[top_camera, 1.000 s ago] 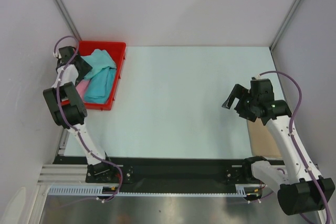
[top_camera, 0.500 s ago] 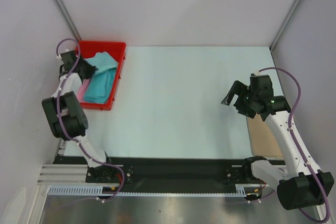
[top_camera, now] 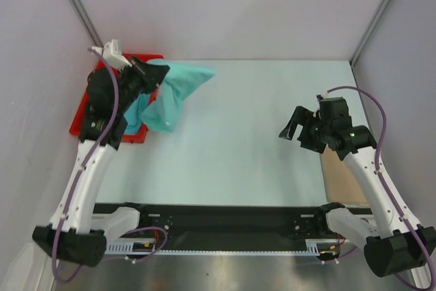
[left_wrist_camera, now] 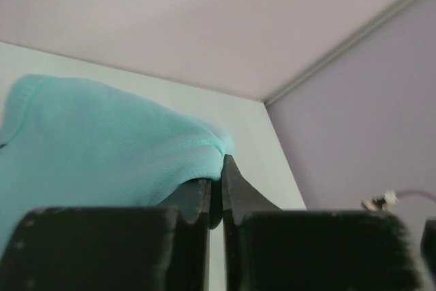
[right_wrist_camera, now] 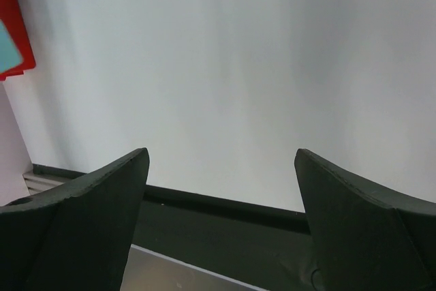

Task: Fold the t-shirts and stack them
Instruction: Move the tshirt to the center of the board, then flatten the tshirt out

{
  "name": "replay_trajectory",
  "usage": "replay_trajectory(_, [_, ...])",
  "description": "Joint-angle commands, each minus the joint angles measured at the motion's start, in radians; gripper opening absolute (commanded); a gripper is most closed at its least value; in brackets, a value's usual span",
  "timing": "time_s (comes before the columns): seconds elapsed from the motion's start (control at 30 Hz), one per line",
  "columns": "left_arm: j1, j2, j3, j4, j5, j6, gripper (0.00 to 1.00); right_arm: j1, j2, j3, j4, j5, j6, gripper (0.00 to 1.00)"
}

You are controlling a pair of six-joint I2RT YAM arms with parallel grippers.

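Pale smooth table (top_camera: 238, 120), limp fine-knit blue-green t-shirt (top_camera: 178, 85) in left gripper (left_wrist_camera: 219, 176).

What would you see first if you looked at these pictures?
A blue-green t-shirt hanging in the air at the back left grabs the eye first, with the left arm's fingers pinched shut on its edge. Right beside it sits a bright red tray in the table's far left corner. Over on the right, the right arm's fingers are spread wide open above the bare pale table, holding nothing.
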Motion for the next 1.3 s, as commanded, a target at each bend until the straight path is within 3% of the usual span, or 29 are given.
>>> replay_trajectory(0.0, [-0.051,-0.107,-0.140,-0.134,-0.030,0.008,0.38,0.014,-0.019,0.030,-0.014,-0.038,-0.010,0.95])
replay_trajectory(0.1, [-0.164,-0.229,-0.303,-0.197,-0.065,0.010,0.85,0.018,-0.019,0.004,-0.011,-0.061,0.004,0.95])
replay_trajectory(0.17, [-0.260,-0.319,-0.392,-0.260,-0.110,-0.016,0.90,0.024,-0.017,-0.008,-0.008,-0.071,0.011,0.95])
replay_trajectory(0.27, [-0.368,-0.394,-0.464,-0.330,-0.163,-0.039,0.88,0.056,-0.008,-0.050,0.033,-0.098,0.053,0.94])
replay_trajectory(0.33, [-0.371,-0.395,-0.467,-0.401,-0.197,-0.030,0.84,0.095,0.007,-0.054,0.064,-0.104,0.070,0.89])
replay_trajectory(0.4, [-0.371,-0.347,-0.446,-0.502,-0.231,0.014,0.77,0.164,0.049,-0.068,0.116,-0.106,0.084,0.82])
replay_trajectory(0.47, [-0.371,-0.291,-0.411,-0.556,-0.273,0.084,0.76,0.231,0.117,-0.064,0.155,-0.107,0.097,0.68])
replay_trajectory(0.53, [-0.362,-0.217,-0.386,-0.564,-0.298,0.121,0.73,0.270,0.173,-0.055,0.227,-0.127,0.107,0.55])
replay_trajectory(0.57, [-0.352,-0.197,-0.382,-0.552,-0.303,0.134,0.72,0.288,0.199,-0.045,0.250,-0.127,0.107,0.53])
replay_trajectory(0.67, [-0.266,-0.103,-0.368,-0.492,-0.242,0.165,0.69,0.345,0.325,0.001,0.363,-0.117,0.101,0.57])
replay_trajectory(0.77, [-0.166,-0.004,-0.389,-0.420,-0.116,0.155,0.81,0.362,0.487,0.086,0.471,-0.118,0.046,0.74])
replay_trajectory(0.93, [-0.068,0.133,-0.441,-0.317,0.017,0.122,0.82,0.366,0.807,0.382,0.500,-0.135,-0.100,0.82])
replay_trajectory(1.13, [-0.028,0.207,-0.484,-0.200,0.112,0.067,0.79,0.369,1.073,0.678,0.455,-0.156,-0.226,0.80])
replay_trajectory(1.27, [-0.011,0.285,-0.483,-0.168,0.123,0.057,0.75,0.383,1.159,0.723,0.446,-0.155,-0.248,0.74])
